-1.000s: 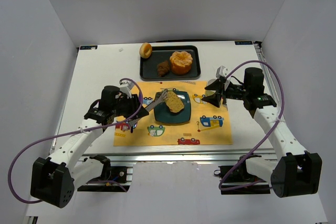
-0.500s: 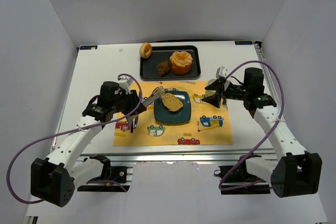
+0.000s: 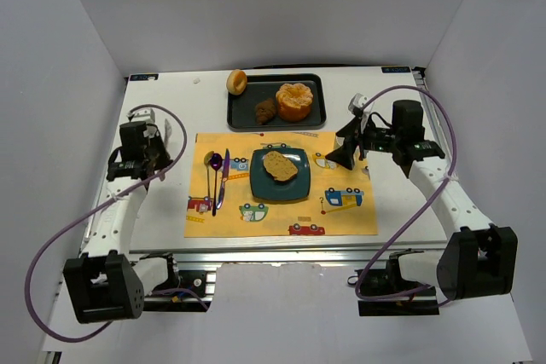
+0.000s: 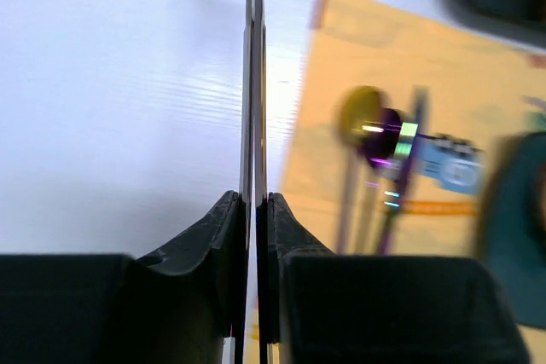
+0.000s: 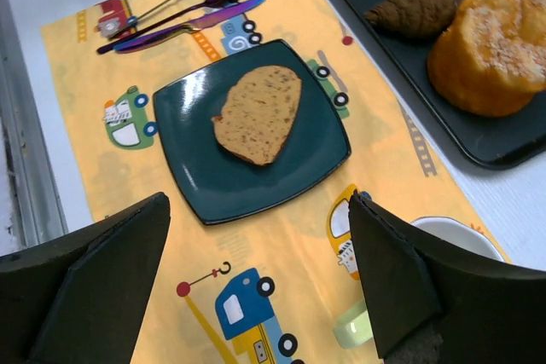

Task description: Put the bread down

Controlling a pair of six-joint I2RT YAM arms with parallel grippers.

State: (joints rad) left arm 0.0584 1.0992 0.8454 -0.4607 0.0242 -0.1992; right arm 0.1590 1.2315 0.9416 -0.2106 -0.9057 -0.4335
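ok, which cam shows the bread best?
Right wrist: the bread sits mid-frame, whole and sharp, lying flat on the dark plate. Top external shows it whole too, but small. Left wrist is blurred and catches only the plate's edge and a sliver of the bread.

Place: a robot test cell in a lab, staged as a mock meal.
Walls: plain white panels (image 3: 256, 6) on three sides.
Bench: white table (image 3: 158, 210) on an aluminium rail (image 3: 281, 255).
Rig: left arm (image 3: 115, 210) and right arm (image 3: 444, 198) bolted at the near edge, purple cable (image 3: 401, 88) looping loose.
Props: car-print placemat (image 3: 341, 219), plate (image 3: 277, 192) with the bread (image 3: 280, 166), black tray (image 3: 243, 108).
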